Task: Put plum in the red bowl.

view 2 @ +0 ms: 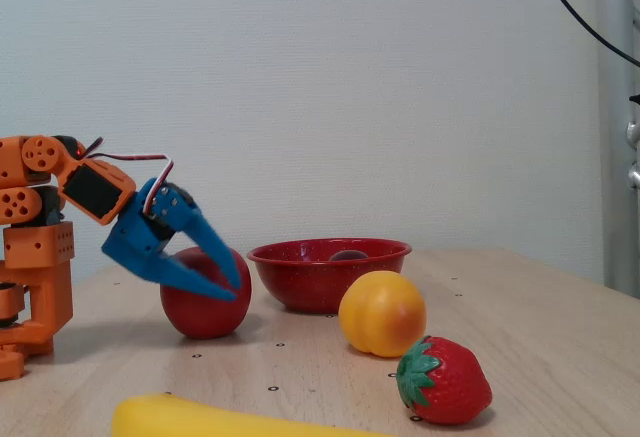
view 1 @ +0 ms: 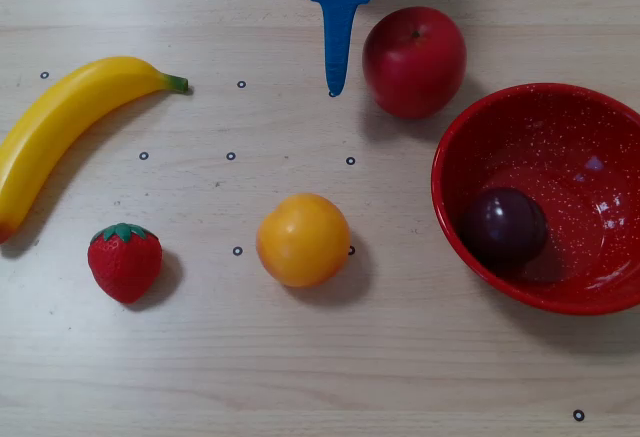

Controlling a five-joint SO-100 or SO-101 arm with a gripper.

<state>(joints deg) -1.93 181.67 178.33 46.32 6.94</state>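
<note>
A: Pale wooden table [view 1: 420, 377] with small ring marks dotted over it, plain white wall behind in the fixed view. So where is the plum?

B: The plum [view 1: 503, 227] lies inside the red bowl [view 1: 452, 147], on the left part of its floor in the overhead view, close under the near-left wall. In the fixed view only its dark top [view 2: 348, 254] peeks above the bowl's rim [view 2: 300, 253].

A: Then the job is done?

B: I'd judge it so: the fruit is in the bowl and nothing holds it. All that seems left is for the arm to park itself.

A: And the gripper?

B: The gripper [view 2: 231, 287] is empty, its blue fingers [view 2: 215, 253] parted a little, pointing down toward the table in front of the apple [view 2: 195, 312]. In the overhead view it shows as one narrow blue blade [view 1: 336, 89], beside the apple [view 1: 414, 62] and well apart from the bowl.

A: What else lies about?

B: Going outward from the bowl: the apple just beyond its rim, a peach [view 1: 303, 240] in the middle, a strawberry [view 1: 125, 262] further left, and a banana [view 1: 70, 122] at the far left edge.

A: Any brand, label or writing?

B: None that I can read: not on the bowl, the fruit, or the orange arm parts [view 2: 35, 247].
</note>
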